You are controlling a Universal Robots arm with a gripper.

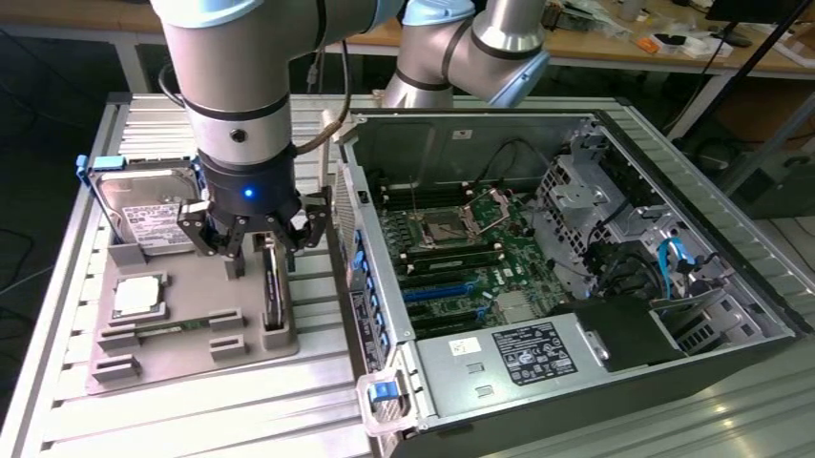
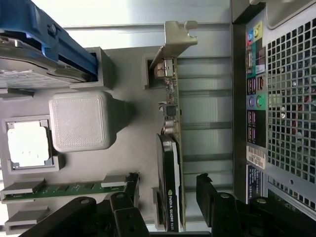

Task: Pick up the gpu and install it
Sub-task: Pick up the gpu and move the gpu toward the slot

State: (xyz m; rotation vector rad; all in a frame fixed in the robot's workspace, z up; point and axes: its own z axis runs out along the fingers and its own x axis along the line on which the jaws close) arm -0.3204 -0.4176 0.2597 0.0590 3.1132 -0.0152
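Because the gpu [image 1: 274,291] stands on edge in its tray [image 1: 166,355] slot, at nine o'clock of the case [image 1: 484,143], the gripper [image 1: 270,250] hangs over it, jaws spread either side, pinching nothing.

A ribbed, silvery metal table [image 1: 191,420] carries two things directly on its slats: a flat grey holder tray [image 1: 191,296] on the exterior view's left and, just beside it on the right, an open dark computer case [image 1: 433,143] lying on its side.
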